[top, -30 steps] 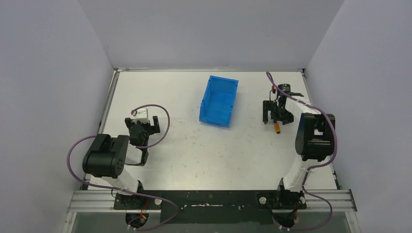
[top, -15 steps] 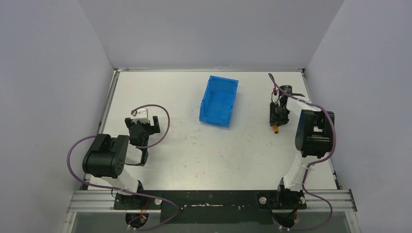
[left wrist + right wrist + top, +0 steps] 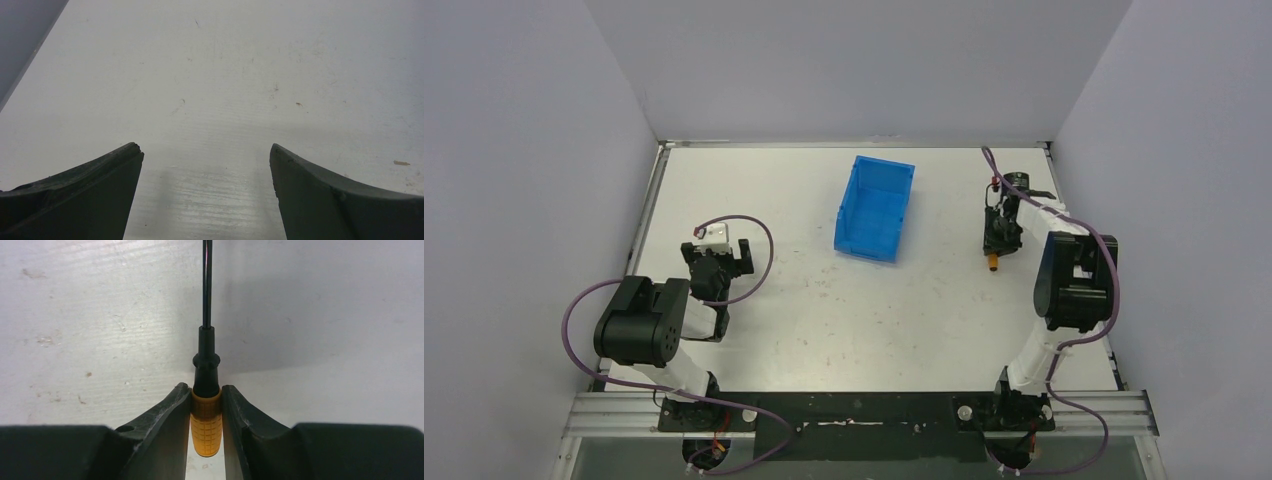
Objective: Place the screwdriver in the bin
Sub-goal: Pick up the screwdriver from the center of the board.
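On the scuffed white table (image 3: 824,320), a blue plastic rectangular bin (image 3: 864,244) is seen toward the far side, its lower front turned to the near edge and only its own blue floor showing inside. Well to its right, the right gripper (image 3: 206,395) is clamped on the orange ribbed handle of a small black-shafted screwdriver (image 3: 206,421). The long axis runs near to far, tip toward the far edge. The left gripper (image 3: 204,148) is spread wide, grasping nothing.
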Robot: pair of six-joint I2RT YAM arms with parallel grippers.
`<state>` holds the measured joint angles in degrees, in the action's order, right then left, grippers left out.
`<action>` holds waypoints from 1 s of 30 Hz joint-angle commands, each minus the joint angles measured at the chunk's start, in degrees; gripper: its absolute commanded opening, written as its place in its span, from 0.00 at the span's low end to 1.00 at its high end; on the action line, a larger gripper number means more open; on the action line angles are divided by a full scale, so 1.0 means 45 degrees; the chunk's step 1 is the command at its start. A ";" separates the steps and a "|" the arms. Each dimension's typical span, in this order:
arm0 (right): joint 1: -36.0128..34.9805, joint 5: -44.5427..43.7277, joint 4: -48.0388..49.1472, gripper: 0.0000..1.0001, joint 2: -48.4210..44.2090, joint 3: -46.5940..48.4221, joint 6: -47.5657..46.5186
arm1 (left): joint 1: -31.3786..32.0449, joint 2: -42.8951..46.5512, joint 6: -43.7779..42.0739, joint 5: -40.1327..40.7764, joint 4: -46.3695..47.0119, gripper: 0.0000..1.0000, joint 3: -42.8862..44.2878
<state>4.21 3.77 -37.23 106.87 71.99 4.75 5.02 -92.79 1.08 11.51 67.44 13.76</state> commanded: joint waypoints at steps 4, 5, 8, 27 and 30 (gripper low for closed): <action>-0.0016 -0.0613 -0.0309 0.00 -0.2689 0.0369 0.0593 | -0.0081 0.0126 0.0097 -0.0077 0.0438 0.97 0.0165; -0.0027 -0.0671 -0.0460 0.00 -0.2833 0.0460 0.0663 | -0.0082 0.0127 0.0092 -0.0077 0.0452 0.97 0.0165; -0.0071 -0.0625 -0.0763 0.00 -0.3221 0.0717 0.0783 | -0.0080 0.0131 0.0098 -0.0076 0.0449 0.97 0.0165; -0.0855 -0.0257 -0.1472 0.02 -0.3886 0.2499 0.1477 | -0.0080 0.0132 0.0093 -0.0082 0.0443 0.97 0.0165; -0.1558 -0.0627 -0.1560 0.02 -0.3932 0.2916 0.1790 | -0.0080 0.0131 0.0096 -0.0078 0.0444 0.97 0.0165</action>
<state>0.19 2.31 -44.69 92.77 80.53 10.26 5.02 -92.79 1.08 11.51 67.44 13.76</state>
